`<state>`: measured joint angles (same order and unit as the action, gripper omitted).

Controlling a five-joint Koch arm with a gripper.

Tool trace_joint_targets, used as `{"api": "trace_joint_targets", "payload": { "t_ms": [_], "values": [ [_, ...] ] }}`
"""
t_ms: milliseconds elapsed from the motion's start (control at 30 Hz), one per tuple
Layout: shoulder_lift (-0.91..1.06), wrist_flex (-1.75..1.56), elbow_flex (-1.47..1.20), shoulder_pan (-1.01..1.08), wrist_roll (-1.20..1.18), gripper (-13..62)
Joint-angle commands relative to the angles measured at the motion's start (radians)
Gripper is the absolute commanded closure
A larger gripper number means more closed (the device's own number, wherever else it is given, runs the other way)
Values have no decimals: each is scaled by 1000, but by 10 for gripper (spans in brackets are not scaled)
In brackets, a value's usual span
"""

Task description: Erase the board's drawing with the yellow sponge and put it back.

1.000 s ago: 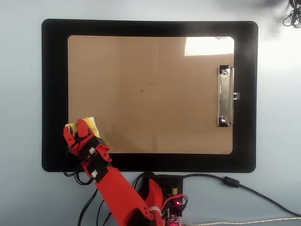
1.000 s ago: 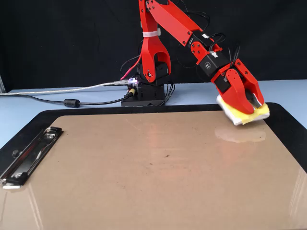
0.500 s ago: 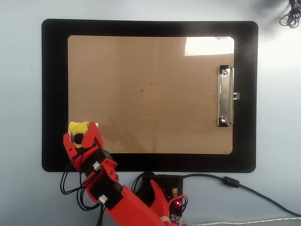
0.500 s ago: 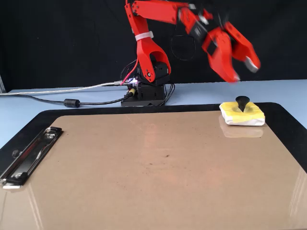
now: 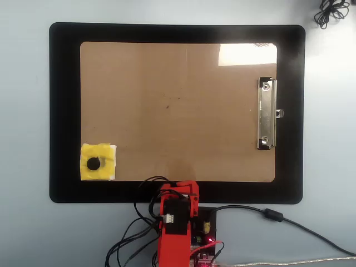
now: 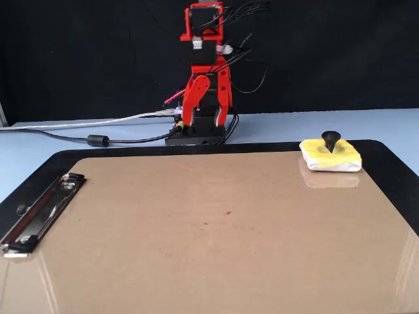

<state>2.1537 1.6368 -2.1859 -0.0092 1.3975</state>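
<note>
The brown board [image 5: 178, 139] lies on a black mat, with its silver clip [image 5: 266, 114] at the right in the overhead view; it also shows in the fixed view [image 6: 216, 248]. No black "S" drawing shows on it, only a few faint specks. The yellow sponge [image 5: 98, 162] with its black knob sits on the board's lower left corner in the overhead view and at the far right in the fixed view [image 6: 331, 157]. My red gripper [image 6: 204, 121] hangs folded down at the arm's base, off the board and far from the sponge. Its jaws stand a little apart and hold nothing.
The black mat [image 5: 64, 111] frames the board on a pale blue table. The arm's base [image 6: 196, 134] and its cables [image 6: 98, 139] lie at the mat's edge. A black cable bundle [image 5: 332, 12] lies at the top right corner in the overhead view.
</note>
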Motion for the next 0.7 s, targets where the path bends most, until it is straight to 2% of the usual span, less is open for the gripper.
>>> {"api": "trace_joint_targets", "payload": {
  "t_ms": [0,67,233,667],
  "values": [
    [124,-20,-87,29,-6,158],
    [207,-14,-190,32,-9,153],
    [198,25,-281,31,-5,147],
    [196,20,-281,31,-6,150]
  ]
}}
